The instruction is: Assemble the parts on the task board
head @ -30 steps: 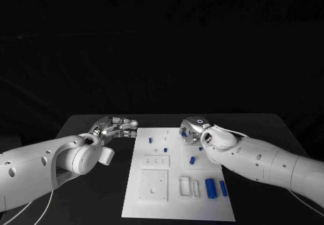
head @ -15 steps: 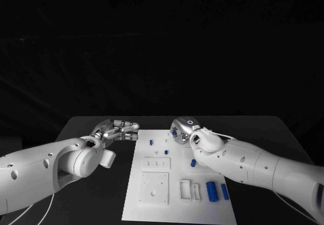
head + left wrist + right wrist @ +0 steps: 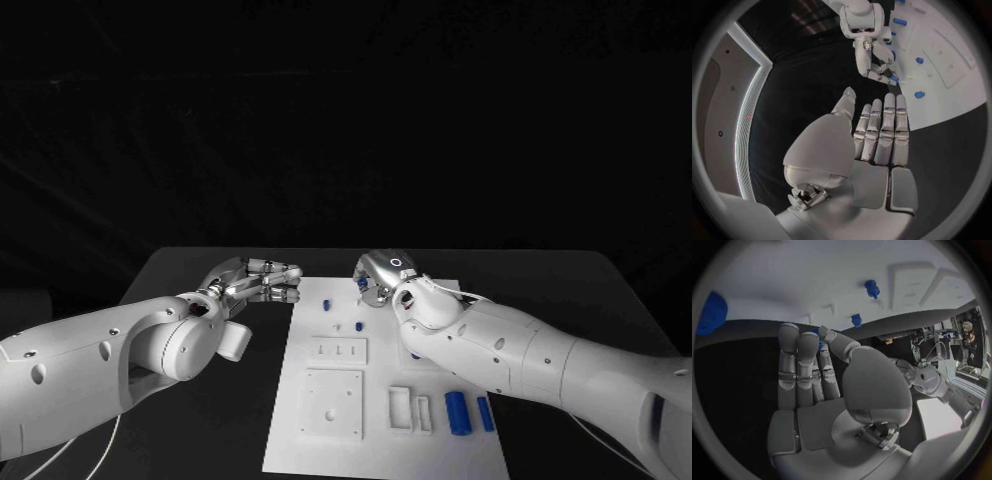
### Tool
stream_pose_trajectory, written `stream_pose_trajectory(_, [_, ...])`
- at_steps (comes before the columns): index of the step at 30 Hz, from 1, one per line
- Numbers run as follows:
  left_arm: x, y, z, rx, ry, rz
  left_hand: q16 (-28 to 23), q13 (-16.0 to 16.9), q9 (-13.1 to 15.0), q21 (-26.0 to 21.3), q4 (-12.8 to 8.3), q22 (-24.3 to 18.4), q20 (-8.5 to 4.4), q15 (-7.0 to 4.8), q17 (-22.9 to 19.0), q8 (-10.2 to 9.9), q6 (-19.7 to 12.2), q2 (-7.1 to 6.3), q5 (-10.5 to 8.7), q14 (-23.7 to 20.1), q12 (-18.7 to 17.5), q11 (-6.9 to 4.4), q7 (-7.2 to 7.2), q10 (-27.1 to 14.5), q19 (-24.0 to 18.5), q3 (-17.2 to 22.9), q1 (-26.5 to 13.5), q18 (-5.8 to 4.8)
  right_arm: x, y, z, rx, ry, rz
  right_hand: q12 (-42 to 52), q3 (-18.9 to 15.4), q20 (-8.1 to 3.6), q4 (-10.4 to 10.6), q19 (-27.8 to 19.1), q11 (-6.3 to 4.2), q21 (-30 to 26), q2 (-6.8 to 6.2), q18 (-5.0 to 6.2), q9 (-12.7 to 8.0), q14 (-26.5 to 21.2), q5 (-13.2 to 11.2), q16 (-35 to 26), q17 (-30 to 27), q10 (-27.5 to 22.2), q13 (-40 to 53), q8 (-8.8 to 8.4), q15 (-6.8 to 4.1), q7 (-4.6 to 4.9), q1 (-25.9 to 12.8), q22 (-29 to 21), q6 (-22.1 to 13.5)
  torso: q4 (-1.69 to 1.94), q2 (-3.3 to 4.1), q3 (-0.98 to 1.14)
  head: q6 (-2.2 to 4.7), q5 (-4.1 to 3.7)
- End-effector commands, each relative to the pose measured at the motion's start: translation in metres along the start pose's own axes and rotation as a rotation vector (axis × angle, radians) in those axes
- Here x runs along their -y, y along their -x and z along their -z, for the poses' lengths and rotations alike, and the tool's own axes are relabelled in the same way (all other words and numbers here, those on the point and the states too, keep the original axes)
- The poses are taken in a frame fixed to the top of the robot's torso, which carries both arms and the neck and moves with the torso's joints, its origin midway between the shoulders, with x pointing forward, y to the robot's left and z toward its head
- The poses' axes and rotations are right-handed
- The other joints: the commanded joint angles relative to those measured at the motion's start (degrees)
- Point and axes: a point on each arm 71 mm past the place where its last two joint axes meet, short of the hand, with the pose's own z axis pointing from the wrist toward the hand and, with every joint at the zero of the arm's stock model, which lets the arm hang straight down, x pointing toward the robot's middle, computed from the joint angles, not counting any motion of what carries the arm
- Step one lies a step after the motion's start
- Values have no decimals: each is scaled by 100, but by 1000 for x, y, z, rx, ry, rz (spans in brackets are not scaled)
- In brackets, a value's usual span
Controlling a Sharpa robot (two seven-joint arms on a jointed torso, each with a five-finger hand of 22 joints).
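Head view: my right hand [image 3: 378, 283] has shifted toward the frame's centre along the task board [image 3: 378, 440], fingers pinching a small blue part [image 3: 819, 345], while my left hand [image 3: 257, 279] hovers with fingers straight, holding nothing.

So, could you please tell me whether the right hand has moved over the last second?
Yes. The right hand has shifted toward the robot's left along the far end of the task board, nearer the left hand.

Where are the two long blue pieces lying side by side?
In the head view, the two long blue pieces lie on the task board near its front right corner, just right of two white slots, under the right arm.
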Motion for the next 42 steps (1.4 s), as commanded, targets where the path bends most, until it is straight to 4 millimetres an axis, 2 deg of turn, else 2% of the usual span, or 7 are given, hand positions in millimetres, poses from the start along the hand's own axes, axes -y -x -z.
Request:
stream_pose_trajectory(1, [2,-2,-1,-17,-6,5,36,8,-5,22,-31,-2,-46,-8,0,-33,9,45,7,-7,13,-6,19,-43,-6,-3,-17,-78,-1,1,-1,26,1,5,31,25,1,6,33,-204,-19,4,83,-4,10,-10,29,-8,231,20,-2,-31,11,50,5,48,24,26,-18,9,-5])
stream_pose_trajectory(4, [2,-3,-2,-17,-6,4,36,8,-5,22,-31,-2,-46,-8,0,-33,9,45,7,-7,13,-6,19,-43,-6,-3,-17,-78,-3,1,-1,26,5,2,32,31,0,6,53,-205,-93,-2,83,-5,10,-11,32,-20,230,20,-2,-32,9,54,101,48,41,51,-36,16,-7])
stream_pose_trajectory(9, [2,-4,-2,-19,-6,4,36,8,-5,22,-31,-2,-46,-8,0,-33,9,45,7,-7,13,-6,19,-43,-6,-3,-17,-78,-5,0,-2,19,8,3,32,31,0,6,53,-205,-93,-2,83,-5,10,-11,32,-20,230,20,-2,-32,9,54,101,48,56,72,-37,11,-7])
stream_pose_trajectory(19, [2,-3,-2,-18,-4,4,43,8,-6,35,-52,-3,-45,-7,0,-34,1,49,8,-15,13,-4,24,-47,-16,-9,-18,-78,1,-3,-3,-5,-4,17,31,21,2,-10,87,-201,-219,-5,81,-6,11,8,29,-46,221,19,-2,-30,13,48,253,42,39,79,-37,-5,9])
stream_pose_trajectory(26, [2,-3,-2,-18,-4,3,43,8,-6,35,-52,-3,-45,-7,0,-34,1,49,8,-15,13,-4,24,-47,-16,-9,-18,-78,5,-3,-2,-6,-23,29,31,26,2,-13,98,-201,-247,0,81,-6,10,4,32,-47,221,19,-2,-31,12,49,285,42,44,85,-33,-12,14])
stream_pose_trajectory(34, [2,-3,-3,-20,-3,3,43,8,-6,35,-52,-3,-45,-7,0,-34,1,49,8,-15,13,-4,24,-47,-16,-9,-18,-78,6,-5,-3,-23,-29,34,31,33,1,-14,103,-201,-264,-8,81,-6,9,4,32,-49,220,19,-3,-30,12,45,308,44,46,104,-42,-4,11])
stream_pose_trajectory(42, [2,-5,-4,-24,-2,3,46,8,-5,44,-66,-5,-43,-6,-1,-33,-7,51,10,-20,12,-2,27,-53,-24,-10,-15,-77,4,-8,-3,-36,-27,29,32,14,6,-10,115,-198,-323,-2,78,-7,10,10,24,-61,207,19,-2,-26,15,38,357,35,53,112,-50,-30,11])
